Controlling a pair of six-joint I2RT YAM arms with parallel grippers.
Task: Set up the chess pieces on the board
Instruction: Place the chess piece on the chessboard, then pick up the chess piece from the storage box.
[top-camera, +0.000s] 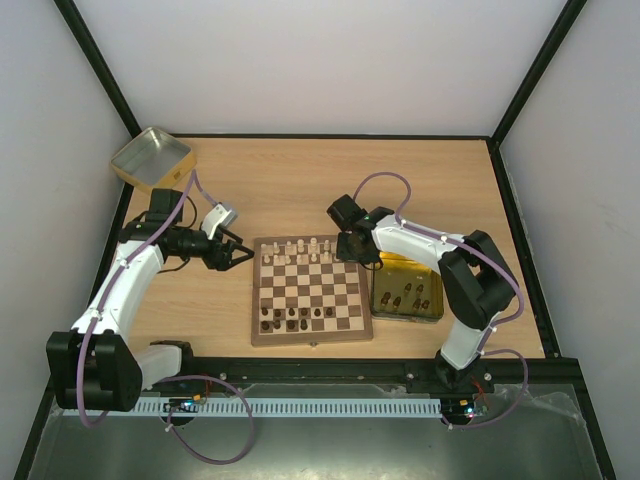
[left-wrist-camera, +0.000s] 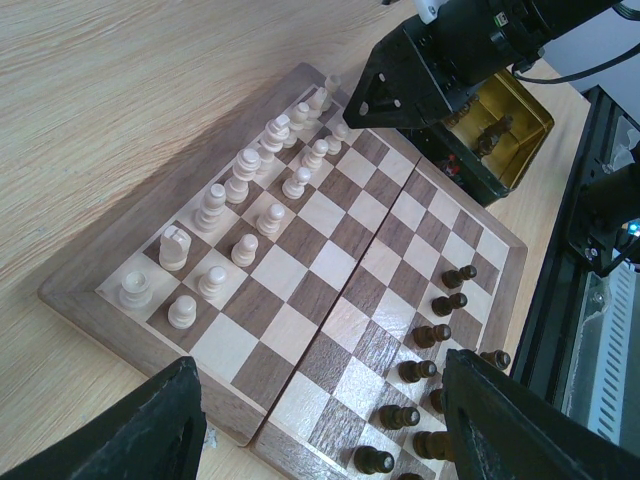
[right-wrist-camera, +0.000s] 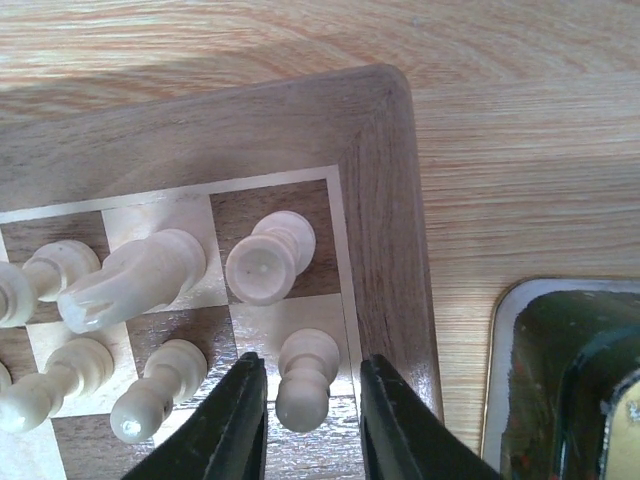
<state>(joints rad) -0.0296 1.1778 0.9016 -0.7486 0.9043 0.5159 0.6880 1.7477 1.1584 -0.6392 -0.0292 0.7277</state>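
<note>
1. Surface and room. A pale wood table (top-camera: 300, 180) sits inside white walls (top-camera: 300, 60) with a black frame (top-camera: 100, 70). The board (top-camera: 310, 340) lies at mid-table toward the near edge, square to it. The far tin (top-camera: 150, 155) stands at the far-left corner. The right tin (top-camera: 405, 317) lies just beside the board's right border.

2. Pieces. The cream pieces (top-camera: 300, 250) stand upright on the two far rows. The dark pieces (top-camera: 290, 318) stand on the two near rows, which show gaps. More dark ones lie in the right tin.

3. View differences.
- Top view: shows both arms, both tins and the whole board. The right fingertips are hidden under the wrist.
- Left wrist view: shows the board diagonally, with the right arm's black housing over its far corner and the right tin beyond it.
- Right wrist view: shows only the board's far-right corner, bare table and a piece of tin rim.

4. Grippers.
- Left gripper (top-camera: 243, 254): spread wide and holding nothing. It hovers at the board's far-left corner, well apart from any piece.
- Right gripper (right-wrist-camera: 311, 362): set narrow at the far-right corner. Its fingers (right-wrist-camera: 245, 400) flank one cream pawn (right-wrist-camera: 303, 385), with a thin gap on each side. The pawn stands upright in the second row, on the square against the right border.
</note>
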